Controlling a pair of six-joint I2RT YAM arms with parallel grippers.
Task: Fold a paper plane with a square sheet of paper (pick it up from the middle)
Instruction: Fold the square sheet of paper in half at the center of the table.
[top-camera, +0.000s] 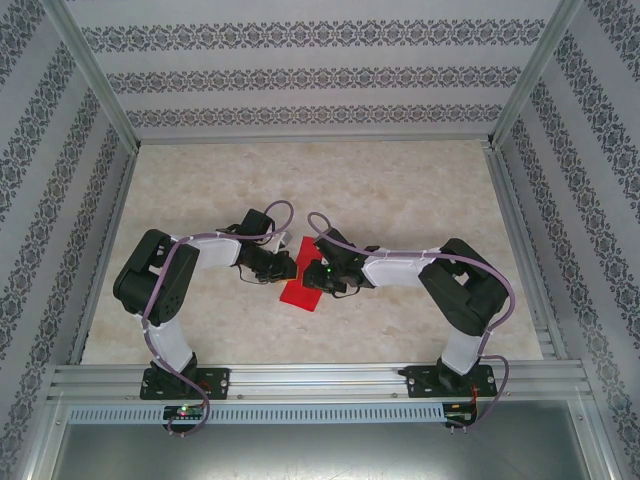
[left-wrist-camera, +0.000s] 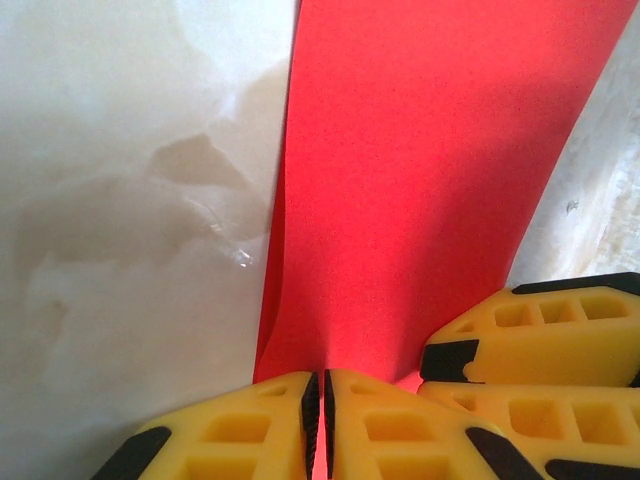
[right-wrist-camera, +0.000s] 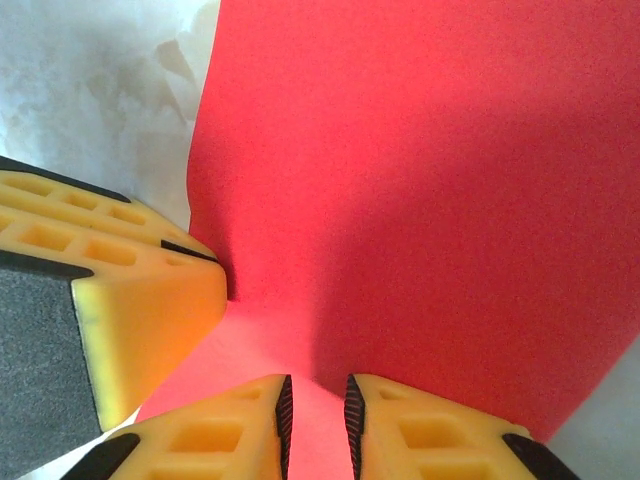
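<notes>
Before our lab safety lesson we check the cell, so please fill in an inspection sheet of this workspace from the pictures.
Surface: pale marbled table.
Job's things: square sheet of paper, bright red, mid-table between the arms, one side lifted into the grippers.
Clutter: nothing seen.
Grippers: left gripper shut on the sheet; right gripper part open over it close beside the left one.
Cables: purple cables run along both arms and loop above the wrists.
Surroundings: patterned walls on three sides, aluminium frame at the near edge.
</notes>
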